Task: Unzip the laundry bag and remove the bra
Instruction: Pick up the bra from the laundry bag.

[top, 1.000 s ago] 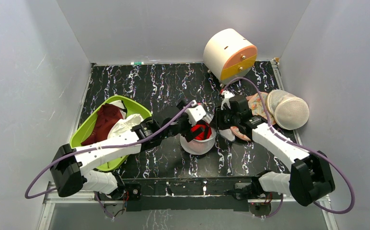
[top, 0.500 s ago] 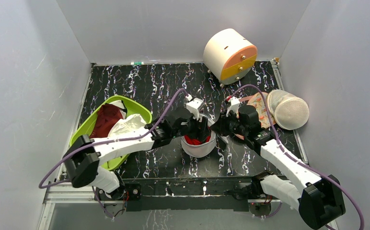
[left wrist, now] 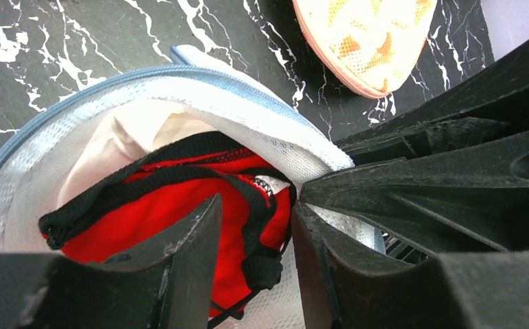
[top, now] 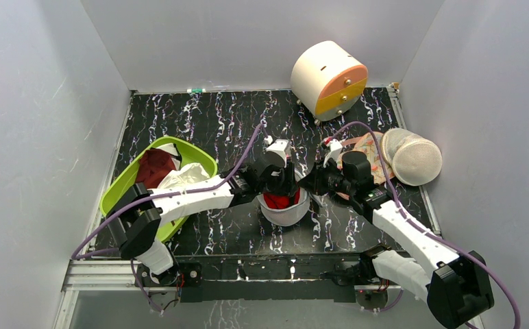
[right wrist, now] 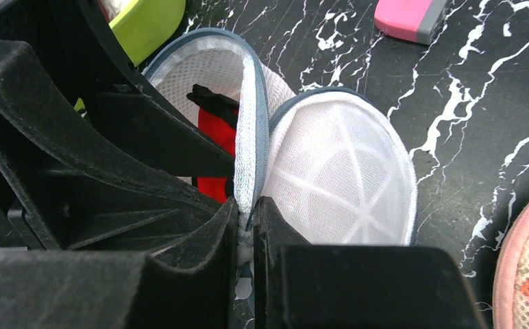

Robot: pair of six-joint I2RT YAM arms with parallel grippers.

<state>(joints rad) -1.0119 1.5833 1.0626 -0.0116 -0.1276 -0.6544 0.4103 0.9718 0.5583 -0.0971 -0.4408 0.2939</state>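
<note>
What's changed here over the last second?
The left fingers swung forward into the open bag and are narrowing around the bra. The right fingers edged in and pinched shut on the bag's rim. The bag and green tub stayed put.

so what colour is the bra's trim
Black trim on the red bra; clearest in the left wrist view.

Right pincer [right wrist: 247, 209] clamped on laundry bag [right wrist: 334, 171] rim, red bra [right wrist: 217, 133] inside, green tub [right wrist: 149, 20] behind, marbled counter [right wrist: 467, 89]
</note>
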